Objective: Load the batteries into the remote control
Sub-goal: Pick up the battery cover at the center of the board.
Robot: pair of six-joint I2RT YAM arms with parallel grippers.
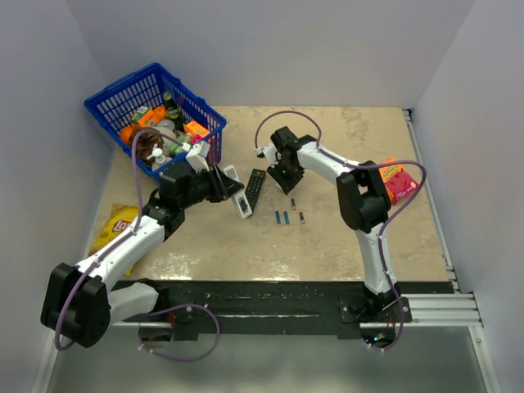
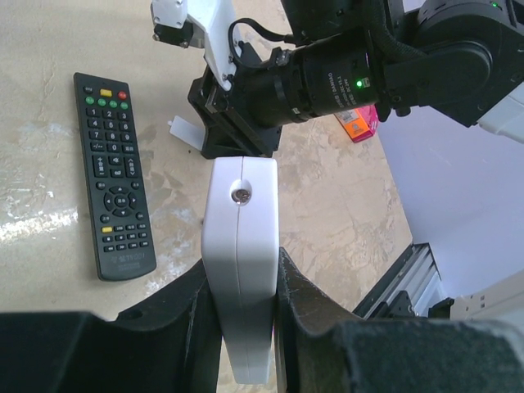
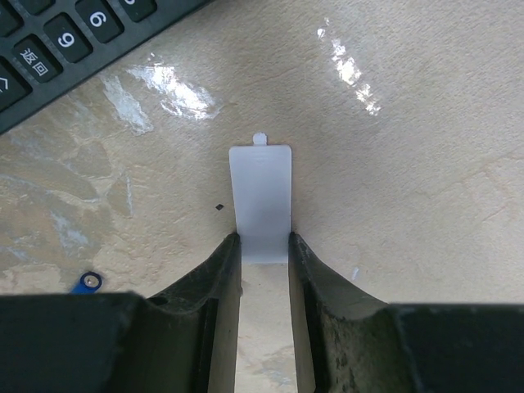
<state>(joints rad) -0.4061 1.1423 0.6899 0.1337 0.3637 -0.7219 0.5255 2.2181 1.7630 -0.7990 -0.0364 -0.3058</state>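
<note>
Left tool [image 2: 240, 278] clenches the remote control [image 2: 240, 221] on its edge; right tool [image 3: 262, 246] grasps the thin white cover [image 3: 260, 196] by its sides; batteries [image 1: 282, 218] lie loose on the counter [image 1: 344, 237]; so slight a pinch could let the cover twist or slip.

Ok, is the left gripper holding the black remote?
No, the left gripper clamps the white remote on its edge; the black remote lies flat beside it.
</note>
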